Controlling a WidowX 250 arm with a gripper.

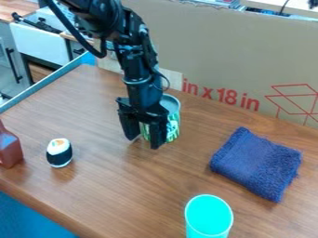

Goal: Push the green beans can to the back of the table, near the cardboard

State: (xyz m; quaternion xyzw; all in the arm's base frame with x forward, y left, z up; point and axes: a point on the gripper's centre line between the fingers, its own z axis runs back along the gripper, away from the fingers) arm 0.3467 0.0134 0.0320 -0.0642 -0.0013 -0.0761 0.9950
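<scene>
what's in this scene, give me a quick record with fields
gripper: fingers apart, in front of the can; contact unclear
can: green and white, upright, partly hidden
sushi piece: white top, dark band, left of the gripper
bottle: brown, at the left edge
cloth: blue, folded
cup: turquoise, near edge
surface: brown wood

Claw (pixel 144 141) at green can (pixel 173 126), perhaps in contact, blue cloth (pixel 258 162) well apart.

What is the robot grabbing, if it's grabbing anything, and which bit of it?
Nothing, it looks like: the gripper is open, and the green-patterned can stands behind its fingers.
</scene>
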